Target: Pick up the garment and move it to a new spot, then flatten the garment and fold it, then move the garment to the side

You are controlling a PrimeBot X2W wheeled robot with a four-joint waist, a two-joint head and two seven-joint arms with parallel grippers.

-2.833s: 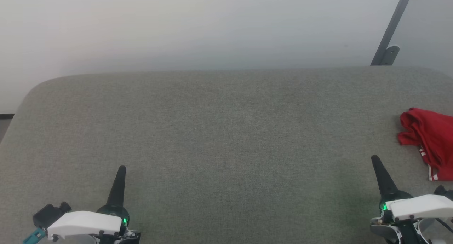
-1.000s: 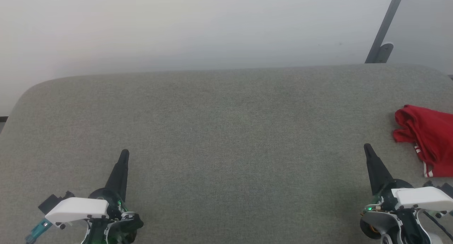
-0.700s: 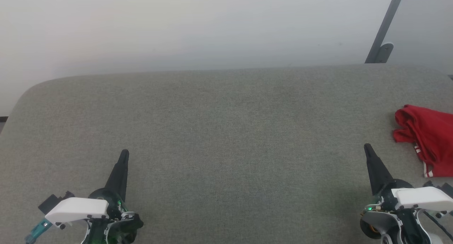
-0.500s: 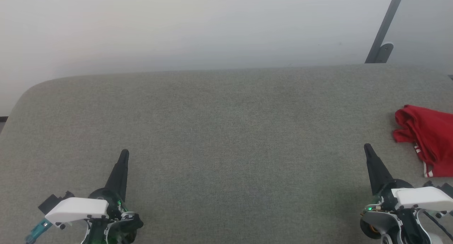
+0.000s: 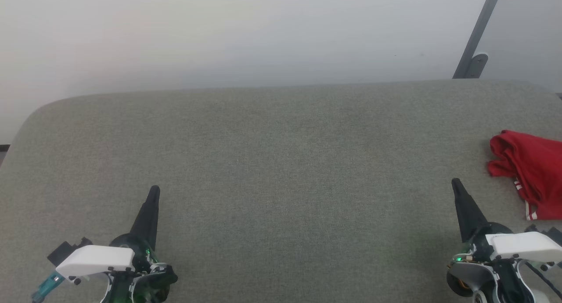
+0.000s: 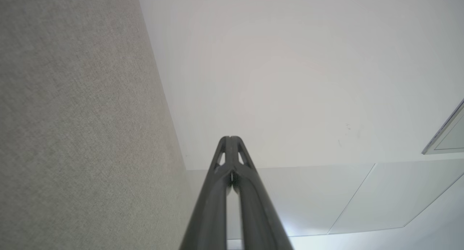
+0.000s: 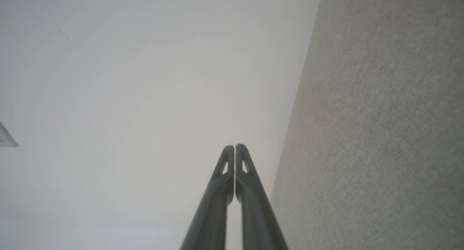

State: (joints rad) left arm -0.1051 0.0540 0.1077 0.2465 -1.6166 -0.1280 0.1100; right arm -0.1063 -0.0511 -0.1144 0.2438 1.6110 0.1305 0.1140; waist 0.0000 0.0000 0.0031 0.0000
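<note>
Here the red garment (image 5: 531,171) lies crumpled on the grey cloth-covered desk (image 5: 281,162), at its right edge, and the border of the head view cuts off a part of it. A strip of white-and-red striped trim (image 5: 530,213) shows at the end of the garment nearer to the robot.

The right gripper (image 5: 455,182) is over the near right part of the desk, near the garment but apart from it. Its jaws are pressed fully together and have hold of nothing, as the right wrist view (image 7: 235,146) also shows. The left gripper (image 5: 153,191) is over the near left part, well apart from the garment. Its jaws are fully closed too (image 6: 230,138), and empty. Both grippers point toward the far edge and the pale wall (image 5: 219,35) behind it.
</note>
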